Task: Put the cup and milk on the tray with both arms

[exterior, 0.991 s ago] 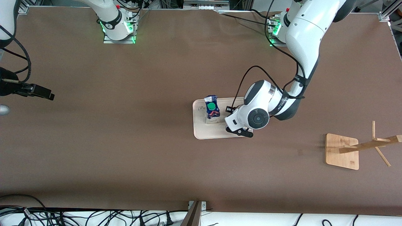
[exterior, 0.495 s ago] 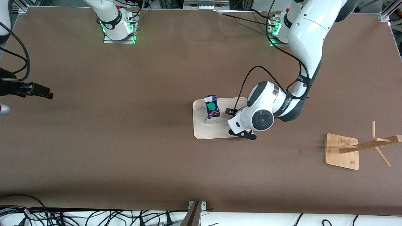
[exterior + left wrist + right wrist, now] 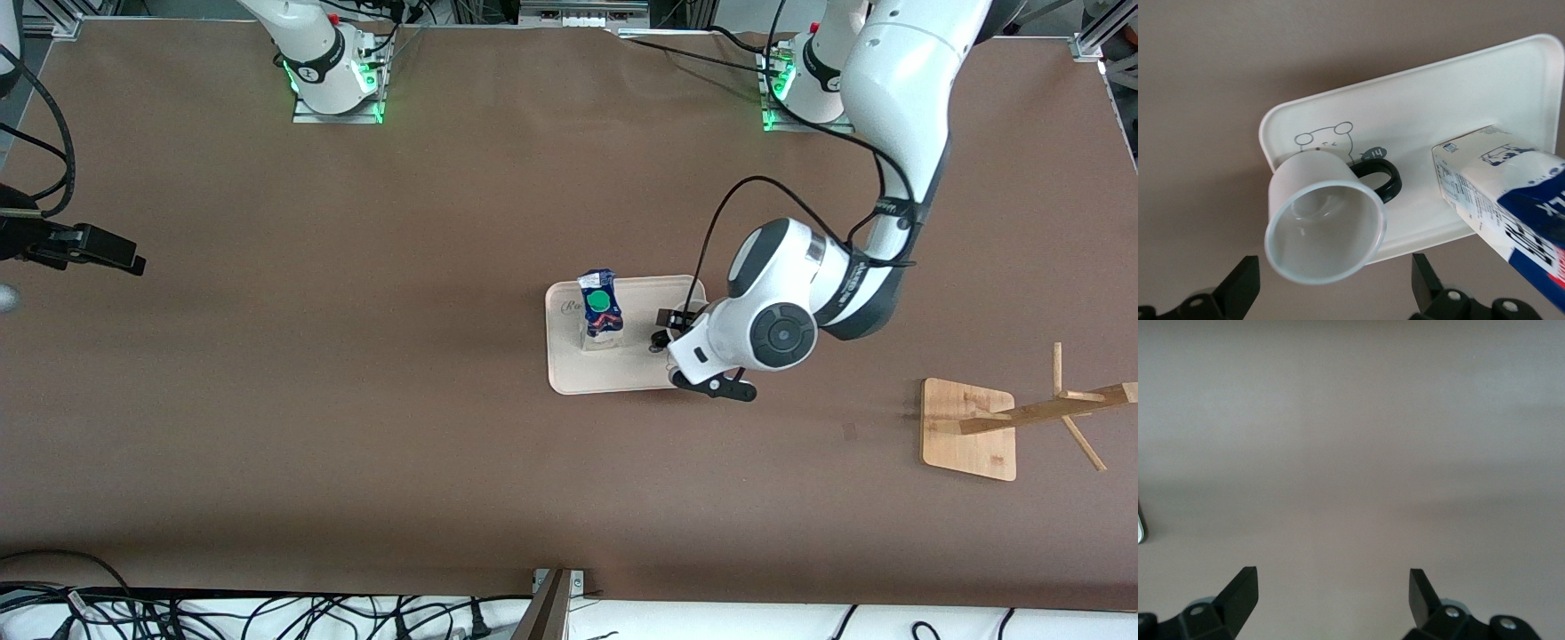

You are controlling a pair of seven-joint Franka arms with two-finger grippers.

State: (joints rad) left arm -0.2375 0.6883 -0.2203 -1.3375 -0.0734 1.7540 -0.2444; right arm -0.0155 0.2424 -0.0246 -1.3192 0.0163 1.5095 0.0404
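Note:
The cream tray (image 3: pixel 605 375) lies mid-table. The milk (image 3: pixel 600 307) stands upright on it; its blue and white side also shows in the left wrist view (image 3: pixel 1498 193). The white cup (image 3: pixel 1318 227) stands on the tray's (image 3: pixel 1431 100) corner by the rabbit drawing, its black handle turned toward the milk. In the front view only the handle side of the cup (image 3: pixel 660 341) shows from under the left hand. My left gripper (image 3: pixel 680 351) is open and empty over the tray's edge toward the left arm's end, with its fingers (image 3: pixel 1238 290) apart from the cup. My right gripper (image 3: pixel 133 262) is open and empty (image 3: pixel 1331 600) over bare table at the right arm's end.
A wooden rack with a square base (image 3: pixel 969 428) stands toward the left arm's end, nearer the front camera than the tray. Cables (image 3: pixel 267 613) run along the table's near edge. A small grey object (image 3: pixel 7 298) shows at the right arm's end.
My left hand has drawn back from the tray toward the left arm's end, leaving the cup standing on the tray. My right gripper has stayed in place.

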